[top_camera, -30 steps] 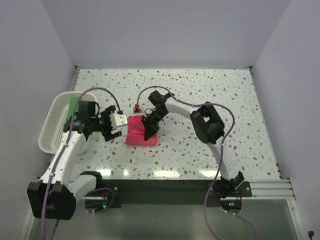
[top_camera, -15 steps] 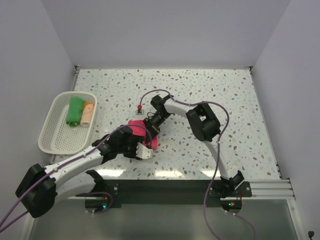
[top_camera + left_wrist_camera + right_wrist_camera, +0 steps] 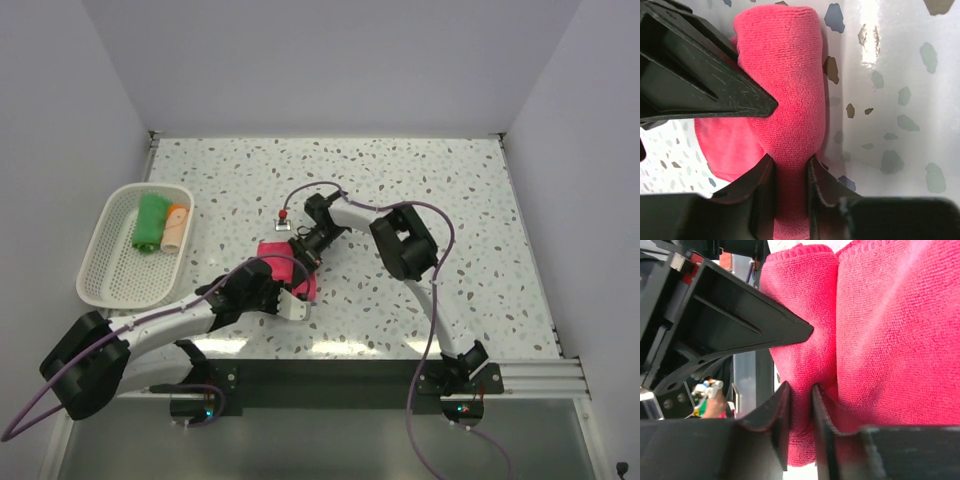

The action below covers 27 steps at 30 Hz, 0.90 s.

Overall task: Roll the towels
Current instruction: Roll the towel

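The pink-red towel lies partly rolled on the speckled table, in front of the arm bases. My left gripper reaches in from the near side. In the left wrist view it is shut on the end of the pink roll. My right gripper comes from the far side, and in the right wrist view it pinches a fold of the same pink-red towel. A rolled green towel and a rolled peach towel lie in the basket.
The white mesh basket stands at the table's left edge. A small red-topped part on a cable sits just behind the pink towel. Grey walls close in the table on three sides.
The left arm swung from beside the basket to the pink towel's near side and closed on the roll. The right gripper stayed at the towel, shifting slightly nearer.
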Motion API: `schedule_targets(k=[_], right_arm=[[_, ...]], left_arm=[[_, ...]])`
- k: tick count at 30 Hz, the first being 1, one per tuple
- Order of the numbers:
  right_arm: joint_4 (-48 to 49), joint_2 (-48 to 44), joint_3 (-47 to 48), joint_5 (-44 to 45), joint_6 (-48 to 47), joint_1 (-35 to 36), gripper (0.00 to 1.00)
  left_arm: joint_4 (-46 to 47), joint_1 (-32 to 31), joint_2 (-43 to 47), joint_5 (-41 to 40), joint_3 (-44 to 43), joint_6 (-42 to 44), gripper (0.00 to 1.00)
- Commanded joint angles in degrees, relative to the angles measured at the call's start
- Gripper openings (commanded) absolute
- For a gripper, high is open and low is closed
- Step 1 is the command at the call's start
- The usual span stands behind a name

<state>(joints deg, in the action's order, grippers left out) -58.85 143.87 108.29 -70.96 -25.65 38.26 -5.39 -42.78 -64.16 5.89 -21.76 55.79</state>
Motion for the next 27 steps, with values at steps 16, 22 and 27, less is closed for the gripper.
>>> schedule_targets(k=[16, 22, 27], right_arm=[[8.6, -27.3, -6.8, 28.5, 3.1, -11.8, 0.98], [12.4, -41.2, -13.7, 40.1, -1.6, -14.3, 0.98], [12.7, -52.4, -21.2, 43.8, -6.3, -14.0, 0.92]], left_arm=[[-33.0, 7.3, -14.1, 17.0, -17.6, -4.6, 0.01], [-38.5, 14.3, -23.5, 22.4, -26.3, -1.3, 0.04], [-44.9, 20.2, -35.7, 26.4, -35.4, 3.9, 0.14]])
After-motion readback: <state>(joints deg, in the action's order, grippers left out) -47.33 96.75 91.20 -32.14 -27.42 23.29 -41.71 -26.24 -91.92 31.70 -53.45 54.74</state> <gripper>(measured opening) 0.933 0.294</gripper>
